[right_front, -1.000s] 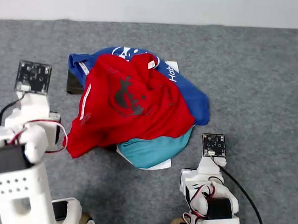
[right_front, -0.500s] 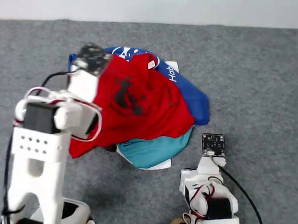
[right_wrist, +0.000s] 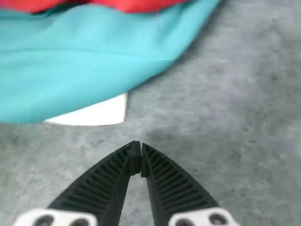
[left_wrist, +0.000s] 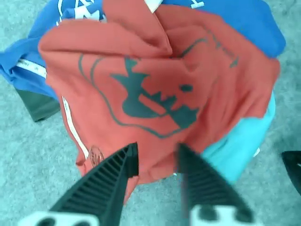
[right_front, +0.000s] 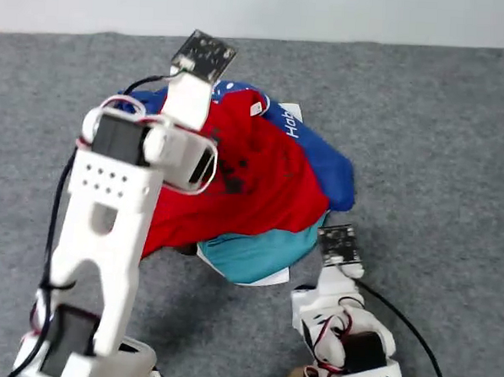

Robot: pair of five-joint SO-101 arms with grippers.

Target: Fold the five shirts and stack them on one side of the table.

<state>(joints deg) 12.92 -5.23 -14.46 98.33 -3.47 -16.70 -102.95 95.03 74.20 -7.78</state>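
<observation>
Shirts (right_front: 268, 198) lie in one loose, unfolded heap mid-table, toward the left arm's side. Red shirt (left_wrist: 141, 70) is on top, crumpled, with its dark printed graphic facing up and a white strip along one edge. Blue shirt (right_front: 325, 163) sits under it and sticks out at the far and right sides, white lettering partly showing. Teal shirt (right_wrist: 84, 61) is lower in the heap and pokes out at the near edge, under the red one. White piece (right_wrist: 96, 113) peeks out flat from beneath the teal, lying on the table; cannot tell if it is a shirt. Dark garment (left_wrist: 37, 104) shows as a corner under the blue at the heap's left edge.

Left arm (right_front: 111, 215) is raised and stretched over the heap, covering the heap's left part in the high view. Left gripper (left_wrist: 157, 149) hangs above the red shirt's middle, fingers spread apart with nothing between them; no contact with the cloth visible.

Right arm (right_front: 338, 315) sits low at the near edge of the table (right_front: 440, 148), just beside the teal shirt. Right gripper (right_wrist: 137, 157) is clenched, tips pressed together, holding nothing, over bare grey table near the white piece and apart from it.
</observation>
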